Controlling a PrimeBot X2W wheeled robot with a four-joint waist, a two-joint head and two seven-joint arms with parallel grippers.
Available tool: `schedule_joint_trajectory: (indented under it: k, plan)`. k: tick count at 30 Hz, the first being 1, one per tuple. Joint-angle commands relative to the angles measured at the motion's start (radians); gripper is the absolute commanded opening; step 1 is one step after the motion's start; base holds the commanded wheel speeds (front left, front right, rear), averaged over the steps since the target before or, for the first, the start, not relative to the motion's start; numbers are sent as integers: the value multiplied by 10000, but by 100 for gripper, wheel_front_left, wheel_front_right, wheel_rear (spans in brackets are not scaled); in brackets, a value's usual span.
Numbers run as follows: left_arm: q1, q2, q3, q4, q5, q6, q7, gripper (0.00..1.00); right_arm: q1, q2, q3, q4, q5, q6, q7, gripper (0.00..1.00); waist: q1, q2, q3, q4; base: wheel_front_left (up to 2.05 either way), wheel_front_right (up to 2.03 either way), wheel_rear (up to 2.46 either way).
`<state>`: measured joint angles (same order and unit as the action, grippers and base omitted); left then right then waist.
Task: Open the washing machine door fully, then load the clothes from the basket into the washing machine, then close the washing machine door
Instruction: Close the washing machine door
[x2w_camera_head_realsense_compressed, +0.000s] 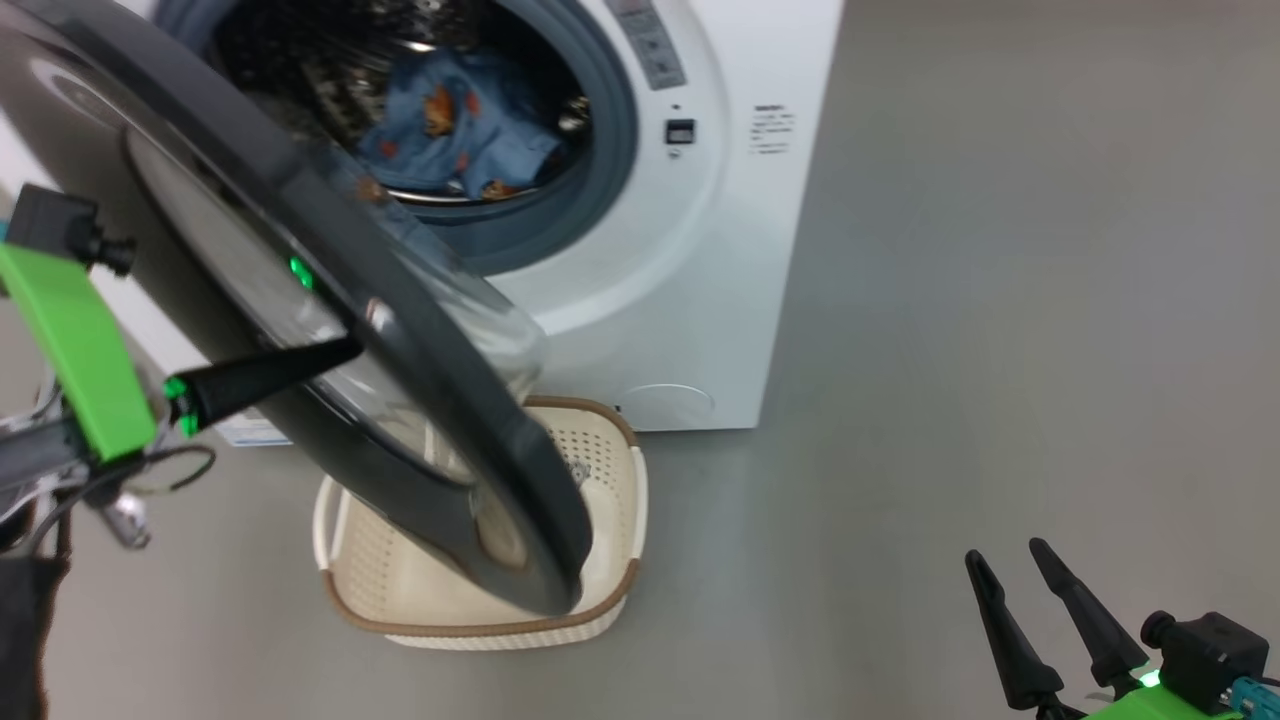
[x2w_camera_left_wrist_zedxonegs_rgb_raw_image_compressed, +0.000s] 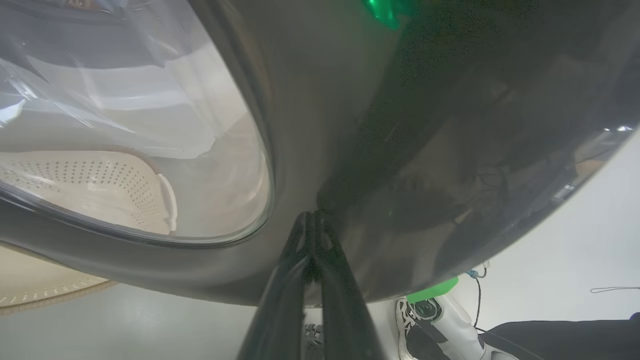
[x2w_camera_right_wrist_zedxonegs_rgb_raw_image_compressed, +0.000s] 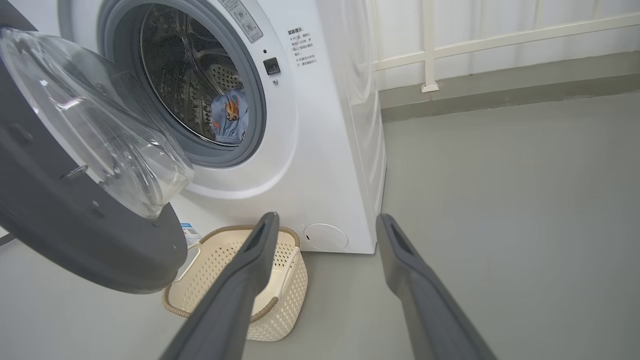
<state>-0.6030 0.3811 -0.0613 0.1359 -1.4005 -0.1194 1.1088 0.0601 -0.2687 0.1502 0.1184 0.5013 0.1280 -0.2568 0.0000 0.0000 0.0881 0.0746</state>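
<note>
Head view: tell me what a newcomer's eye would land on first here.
The glossy black washing machine door sweeps partly open across the left, with the shut left end effector pressed against its outer face. Behind it, at upper centre, the blue bear-print clothes lie inside the white washing machine. Below the door, the cream basket stands in front of the machine.

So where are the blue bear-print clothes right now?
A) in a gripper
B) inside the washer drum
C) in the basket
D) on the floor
B: the blue bear-print clothes lie inside the steel drum of the washing machine; the visible part of the basket holds none.
</note>
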Motion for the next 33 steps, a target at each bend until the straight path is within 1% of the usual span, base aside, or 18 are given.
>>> schedule_joint_trajectory:
  k: [1, 9, 14, 17, 23, 30, 31, 32, 33]
  plan:
    - [-669, 267, 318, -130, 86, -84, -153, 0, -332, -79, 172, -255, -95, 27, -49, 100, 0, 0, 290, -473, 0, 0, 0]
    - [-1648, -128, 72, 787, 686, -108, -1161, 0, -697, 68, 242, -246, -98, 27, -49, 100, 0, 0, 650, -1256, 0, 0, 0]
    - [-1818, -6, -43, 1019, 862, -110, -1568, 0, -852, 97, 187, -241, -107, 27, -49, 100, 0, 0, 766, -1413, 0, 0, 0]
    - [-1737, 95, -68, 988, 797, -111, -1729, 0, -858, 95, 95, -248, -110, 27, -49, 100, 0, 0, 783, -1350, 0, 0, 0]
    - [-1245, 284, -106, 747, 642, -112, -2011, 0, -804, 89, 82, -226, -137, 27, -49, 100, 0, 0, 662, -988, 0, 0, 0]
    - [-245, 581, 71, 418, 407, -112, -2505, 0, -743, -19, 134, -201, -126, 27, -49, 100, 0, 0, 428, -600, 0, 0, 0]
    - [-79, 617, 78, 390, 409, -112, -2603, 3, -722, -35, 141, -196, -123, 27, -49, 100, 0, 0, 387, -556, 0, 0, 0]
    - [89, 652, 87, 359, 413, -112, -2711, 23, -698, -50, 145, -195, -121, 27, -49, 100, 0, 0, 362, -519, 0, 0, 0]
    - [255, 681, 85, 329, 434, -112, -2834, 35, -670, -62, 135, -199, -119, 27, -49, 100, 0, 0, 334, -476, 0, 0, 0]
